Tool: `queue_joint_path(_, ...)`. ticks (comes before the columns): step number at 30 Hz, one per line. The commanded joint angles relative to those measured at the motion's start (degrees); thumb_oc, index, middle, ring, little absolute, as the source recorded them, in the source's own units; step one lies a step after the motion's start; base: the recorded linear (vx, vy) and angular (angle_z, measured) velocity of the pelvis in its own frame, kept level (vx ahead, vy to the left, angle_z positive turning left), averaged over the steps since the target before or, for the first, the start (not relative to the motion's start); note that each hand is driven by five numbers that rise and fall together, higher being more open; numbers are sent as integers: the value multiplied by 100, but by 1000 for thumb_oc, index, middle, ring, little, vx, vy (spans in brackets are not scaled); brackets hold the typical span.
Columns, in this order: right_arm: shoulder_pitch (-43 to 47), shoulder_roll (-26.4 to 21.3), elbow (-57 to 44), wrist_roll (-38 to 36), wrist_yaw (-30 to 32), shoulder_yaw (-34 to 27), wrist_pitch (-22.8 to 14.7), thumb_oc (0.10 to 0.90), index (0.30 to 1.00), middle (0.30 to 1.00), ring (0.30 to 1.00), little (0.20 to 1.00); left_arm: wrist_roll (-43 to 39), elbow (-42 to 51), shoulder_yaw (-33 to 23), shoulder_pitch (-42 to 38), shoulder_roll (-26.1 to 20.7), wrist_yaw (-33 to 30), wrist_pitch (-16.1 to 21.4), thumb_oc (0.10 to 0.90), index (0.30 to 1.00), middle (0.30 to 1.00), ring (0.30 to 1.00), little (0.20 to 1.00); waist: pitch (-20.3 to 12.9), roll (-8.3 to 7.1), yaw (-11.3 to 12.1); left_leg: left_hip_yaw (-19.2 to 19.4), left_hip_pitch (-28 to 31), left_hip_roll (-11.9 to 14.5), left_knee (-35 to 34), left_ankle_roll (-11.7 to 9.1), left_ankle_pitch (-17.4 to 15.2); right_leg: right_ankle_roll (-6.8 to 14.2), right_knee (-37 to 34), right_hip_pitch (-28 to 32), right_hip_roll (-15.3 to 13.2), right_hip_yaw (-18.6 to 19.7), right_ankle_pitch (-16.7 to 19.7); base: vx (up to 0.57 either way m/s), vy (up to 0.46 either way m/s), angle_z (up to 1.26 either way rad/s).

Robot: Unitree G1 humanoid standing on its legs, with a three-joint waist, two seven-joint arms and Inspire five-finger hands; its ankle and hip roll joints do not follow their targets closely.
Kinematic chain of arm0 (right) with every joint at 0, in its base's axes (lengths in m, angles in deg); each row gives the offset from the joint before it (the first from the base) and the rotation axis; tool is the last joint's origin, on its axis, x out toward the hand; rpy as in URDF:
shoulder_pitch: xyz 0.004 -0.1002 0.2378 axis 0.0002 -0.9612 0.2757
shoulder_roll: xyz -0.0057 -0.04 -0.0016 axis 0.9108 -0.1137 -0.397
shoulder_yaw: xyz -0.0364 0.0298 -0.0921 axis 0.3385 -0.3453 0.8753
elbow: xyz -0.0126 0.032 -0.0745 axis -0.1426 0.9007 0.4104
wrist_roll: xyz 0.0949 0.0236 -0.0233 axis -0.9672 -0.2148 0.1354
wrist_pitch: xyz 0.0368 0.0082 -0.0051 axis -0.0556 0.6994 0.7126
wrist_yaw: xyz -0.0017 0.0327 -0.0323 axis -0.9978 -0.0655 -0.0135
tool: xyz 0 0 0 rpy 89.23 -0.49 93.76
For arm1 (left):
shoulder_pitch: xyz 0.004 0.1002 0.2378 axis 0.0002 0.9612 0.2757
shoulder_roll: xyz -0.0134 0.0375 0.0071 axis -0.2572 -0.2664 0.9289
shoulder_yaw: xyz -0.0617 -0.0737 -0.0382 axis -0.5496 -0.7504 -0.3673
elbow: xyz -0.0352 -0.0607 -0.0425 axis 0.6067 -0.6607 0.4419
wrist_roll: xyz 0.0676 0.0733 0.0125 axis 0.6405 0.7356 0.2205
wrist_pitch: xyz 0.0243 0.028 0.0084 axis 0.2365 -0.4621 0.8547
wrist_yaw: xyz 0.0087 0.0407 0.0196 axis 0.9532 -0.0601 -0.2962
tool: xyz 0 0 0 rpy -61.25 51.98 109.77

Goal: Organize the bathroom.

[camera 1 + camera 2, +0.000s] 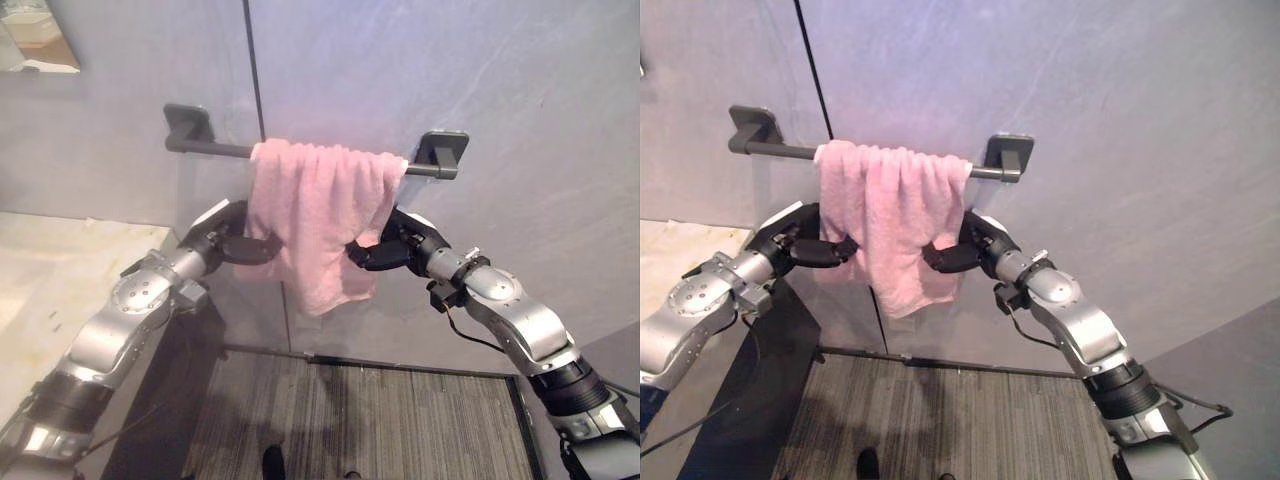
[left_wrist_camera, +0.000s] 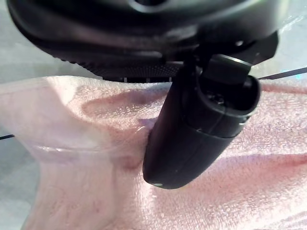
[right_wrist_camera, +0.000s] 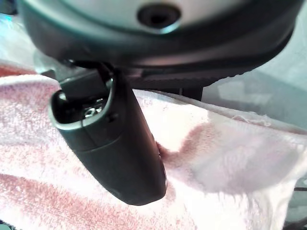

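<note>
A pink towel hangs bunched over a dark towel bar fixed to the grey wall, with its lower end drooping to a point. My left hand holds the towel's left edge; its thumb presses into the gathered cloth and the fingers go behind it. On the towel's right edge my right hand grips at about the same height, thumb lying on the pink cloth. Both hands sit below the bar, one on each side of the towel.
A pale counter lies at the left over a dark cabinet side. A mirror corner shows at the upper left. Striped grey flooring lies below the wall. The bar's bare left part is free.
</note>
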Motion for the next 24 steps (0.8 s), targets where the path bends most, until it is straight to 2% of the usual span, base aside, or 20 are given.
queue_joint_path(1,856,178,-16,-118,207,-199,-404,400,300,300,300,300,-256,-139,-176,-809,51,-243,421,400,300,300,300,300,-811,165,-47,497,388,695,193,-401,-345,912,-55,-347,-438,408,266,0,0,0)
queue_joint_path(6,818,174,16,-113,291,-235,-419,400,300,300,300,300,-331,-181,-289,-717,82,-635,431,400,300,300,300,300,-807,158,-33,505,391,696,202,-401,-354,916,-57,-335,-447,409,263,0,0,0)
queue_joint_path(12,661,251,139,166,539,-376,-492,400,300,300,300,300,-542,-407,-785,-337,488,-1744,536,400,300,300,300,300,-790,115,20,478,384,695,210,-393,-355,891,-58,-319,-441,400,255,0,0,0)
queue_joint_path(15,600,278,173,282,630,-411,-518,400,300,300,300,300,-512,-411,-884,-201,624,-1858,600,400,300,300,300,300,-772,104,31,460,376,695,218,-393,-353,883,-40,-325,-440,398,251,0,0,0)
queue_joint_path(24,290,295,96,533,1000,-683,-363,400,300,300,300,300,-370,-183,-1162,236,990,-2086,428,400,300,300,300,300,-728,77,39,484,411,700,185,-390,-365,880,-39,-320,-447,414,246,0,0,0)
